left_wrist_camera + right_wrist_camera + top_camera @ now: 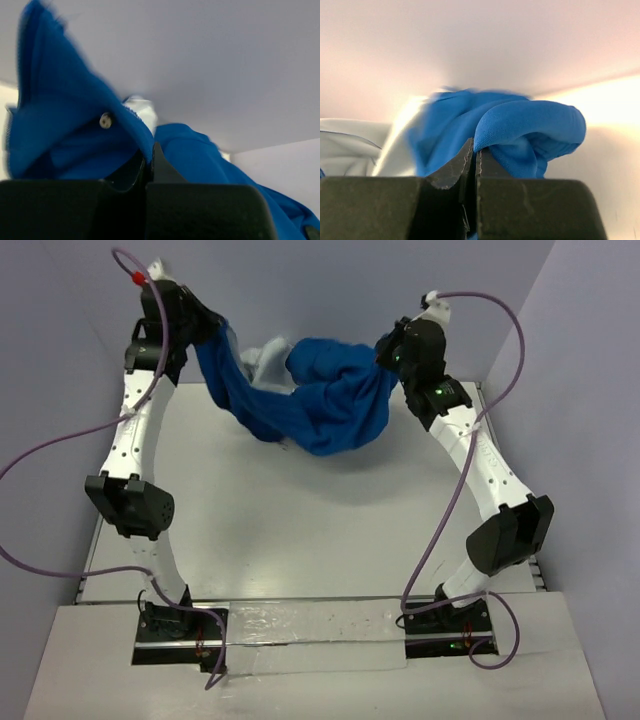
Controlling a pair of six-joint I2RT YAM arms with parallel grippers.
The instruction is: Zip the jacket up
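The left gripper [203, 328] and right gripper [386, 348] each clamp the jacket [320, 410], slinging it above the table's [300, 530] far edge, likely to spread it out.

Royal-blue soft fabric jacket [300, 405] is slung as a sagging band across the far end of the white tabletop [300, 540]. It is pinched at either end by the left gripper [205, 330] and the right gripper [385, 348], and bars the way between the two wrists.

Lowest fold hangs right of centre. Touching the surface or just above it: cannot tell.

On the near side of the jacket, bare tabletop between the white-and-black left arm [140, 440] and right arm [480, 460] leaves an open lane.

Pale lavender walls [60, 360] close in left, far and right.

Thin purple cables [431, 540] loop beside each arm. The right one runs inside its elbow.
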